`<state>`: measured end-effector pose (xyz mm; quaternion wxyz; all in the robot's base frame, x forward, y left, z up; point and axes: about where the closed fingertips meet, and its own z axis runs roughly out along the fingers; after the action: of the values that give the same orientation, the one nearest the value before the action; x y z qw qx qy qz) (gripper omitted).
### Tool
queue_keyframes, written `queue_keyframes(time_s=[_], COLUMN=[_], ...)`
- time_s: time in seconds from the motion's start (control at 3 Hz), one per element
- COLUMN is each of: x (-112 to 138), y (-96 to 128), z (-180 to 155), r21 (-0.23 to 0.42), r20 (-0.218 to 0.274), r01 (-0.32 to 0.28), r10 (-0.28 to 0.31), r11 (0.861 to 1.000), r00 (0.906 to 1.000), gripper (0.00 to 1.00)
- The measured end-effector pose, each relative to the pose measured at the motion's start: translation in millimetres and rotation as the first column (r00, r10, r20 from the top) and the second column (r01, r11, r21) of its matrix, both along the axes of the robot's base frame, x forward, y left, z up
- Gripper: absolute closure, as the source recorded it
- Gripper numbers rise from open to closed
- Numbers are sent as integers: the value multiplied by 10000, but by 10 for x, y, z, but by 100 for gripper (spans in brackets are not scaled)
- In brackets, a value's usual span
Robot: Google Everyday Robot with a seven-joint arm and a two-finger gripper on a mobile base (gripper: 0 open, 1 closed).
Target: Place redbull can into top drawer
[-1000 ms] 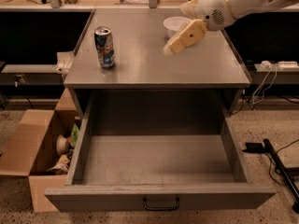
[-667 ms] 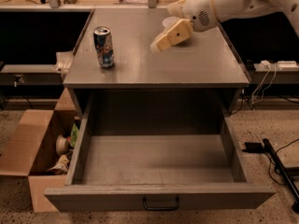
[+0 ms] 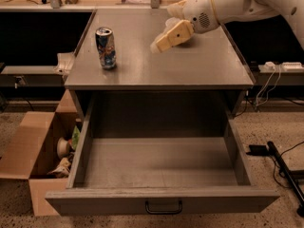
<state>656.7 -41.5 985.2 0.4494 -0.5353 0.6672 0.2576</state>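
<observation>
Reach, we judge: redbull can stands upper left on the desk, pincer hangs upper centre, apart (spread or pressed, we cannot tell). Next it must travel left to the can; top drawer gapes below.

Gripper: hangs over the cabinet top, right of the redbull can and apart from it, with bare grey surface between them.
Right of the can: open as far as the gripper.
Above the can: open air.
In front of the can: a bare strip to the cabinet's front edge, then below it the top drawer standing open, its floor bare.
Drawer limits: side walls and front panel hem the opening.
Far right of the can: the arm covers the back corner.
Below-left of the can: a cardboard box on the floor, just beside the drawer's left wall.
</observation>
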Motion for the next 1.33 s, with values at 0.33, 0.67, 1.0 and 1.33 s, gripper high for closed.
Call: queue_keyframes(time_s=[0.33,0.67,1.0,1.33], x=[47,243,533,763], y=[43,129,247,364], z=[-30,-138,-211,-290], r21=[279,834,1461,1885], r20=[20,157,319,382], r01=[-27,319,852,996], r10=[26,-333,-908,-1087], r11=[9996,9960,9856,9770], r00=[10000,9993,9954,9933], gripper=[0,0,0,0])
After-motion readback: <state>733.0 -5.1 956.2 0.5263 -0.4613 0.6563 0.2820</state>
